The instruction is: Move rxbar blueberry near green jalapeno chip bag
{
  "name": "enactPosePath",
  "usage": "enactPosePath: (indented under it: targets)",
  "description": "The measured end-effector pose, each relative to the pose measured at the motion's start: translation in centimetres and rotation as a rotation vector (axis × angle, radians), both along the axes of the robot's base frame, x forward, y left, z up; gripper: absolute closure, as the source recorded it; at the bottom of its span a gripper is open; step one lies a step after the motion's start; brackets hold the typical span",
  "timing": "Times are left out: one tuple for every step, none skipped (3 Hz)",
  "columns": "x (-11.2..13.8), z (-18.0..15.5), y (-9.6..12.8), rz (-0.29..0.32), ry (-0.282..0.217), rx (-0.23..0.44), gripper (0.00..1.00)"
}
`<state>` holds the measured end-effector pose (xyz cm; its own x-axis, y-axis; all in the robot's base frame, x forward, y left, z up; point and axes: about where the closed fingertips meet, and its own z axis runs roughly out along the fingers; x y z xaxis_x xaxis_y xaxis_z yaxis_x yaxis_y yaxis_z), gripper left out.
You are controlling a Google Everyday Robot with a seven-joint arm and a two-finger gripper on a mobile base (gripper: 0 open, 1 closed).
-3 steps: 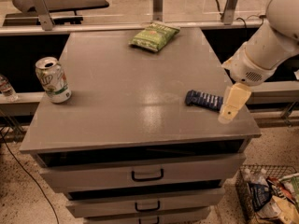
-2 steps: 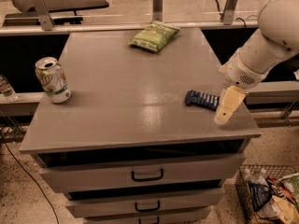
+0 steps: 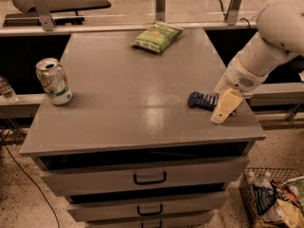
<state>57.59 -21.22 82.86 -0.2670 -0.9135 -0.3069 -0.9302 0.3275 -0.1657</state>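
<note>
Starting at the left of the frame, the green-and-white soda can (image 3: 53,81) stands where it stood a second ago, near the left edge of the grey cabinet top (image 3: 133,94). At upper centre, the green jalapeno chip bag (image 3: 156,36) lies flat by the far edge, also unmoved. The rxbar blueberry (image 3: 203,100) has not shifted either. It lies flat at centre right, near the cabinet's right edge and well apart from the bag.

The only change is in the gripper (image 3: 221,115). Over the last second it has slid leftward in the frame and dropped a little, closing on the bar. I read that as an approach to a grasp that is nearly finished, with the carry to the bag yet to begin.

The gripper now hangs over the right half of the bar, overlapping it in this view, so I cannot say whether they touch. I also cannot tell whether it is set wide or narrow, and the bar rests on the top, not lifted.
</note>
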Motion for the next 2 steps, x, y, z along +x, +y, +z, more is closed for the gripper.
enactPosePath:
  targets:
    - [-0.13, 0.43, 0.20, -0.006, 0.012, 0.005, 0.64]
    - [-0.13, 0.71, 0.20, -0.006, 0.012, 0.005, 0.87]
